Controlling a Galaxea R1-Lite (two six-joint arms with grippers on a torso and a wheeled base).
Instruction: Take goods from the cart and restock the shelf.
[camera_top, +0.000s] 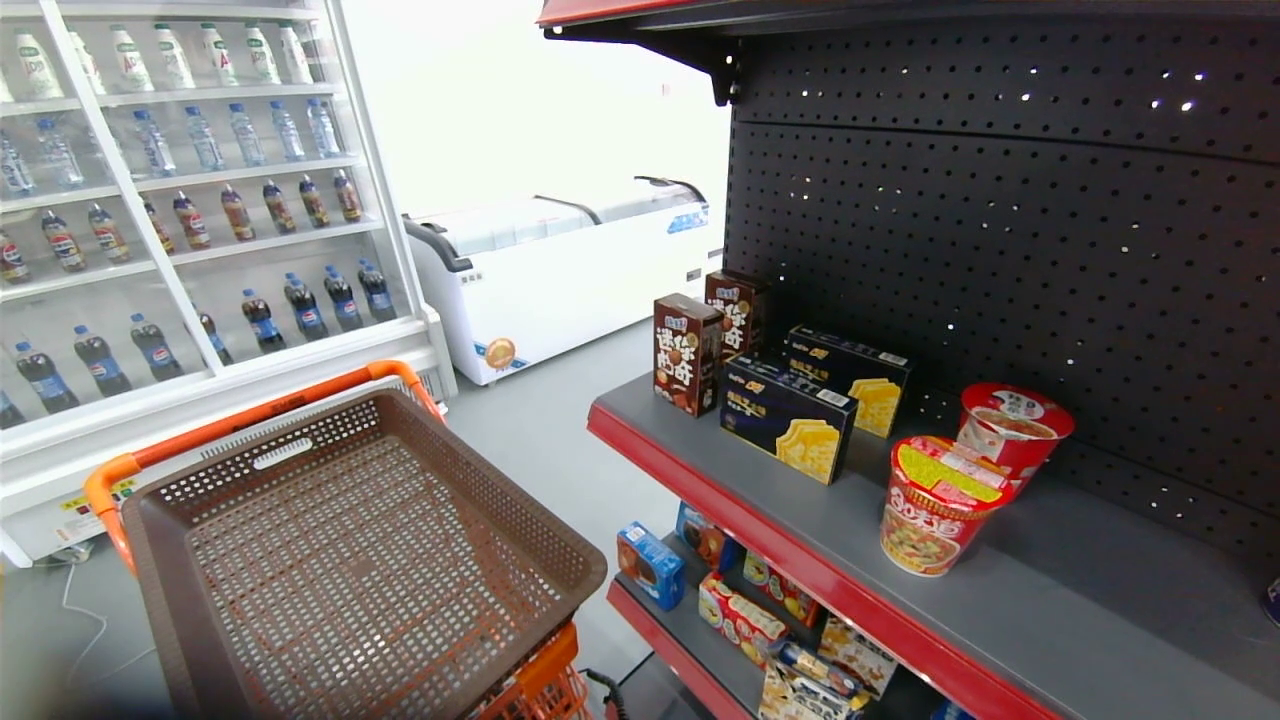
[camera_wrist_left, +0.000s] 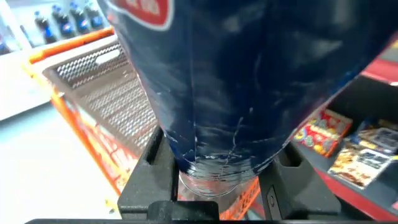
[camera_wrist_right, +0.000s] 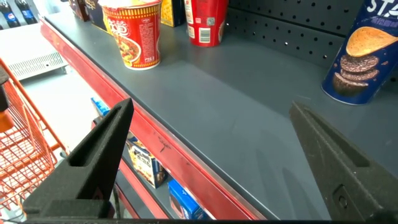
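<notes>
By the shelf (camera_wrist_right: 236, 118), right gripper (camera_wrist_right: 214, 155), fingers (camera_wrist_right: 102, 155) apart; left gripper (camera_wrist_left: 217, 165) fingers (camera_wrist_left: 146, 180) tight around a blue can (camera_wrist_left: 249, 81)

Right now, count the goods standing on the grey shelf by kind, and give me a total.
Brown boxes: 2
Dark blue boxes: 2
Noodle cups: 2
Chip can: 1
Total: 7
Not counted: the blue can in the left gripper.

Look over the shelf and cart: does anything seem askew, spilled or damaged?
Nothing stands out. Boxes, noodle cups and chip can stand upright on the shelf, nothing spilled; the blue can in the left gripper looks undented.
</notes>
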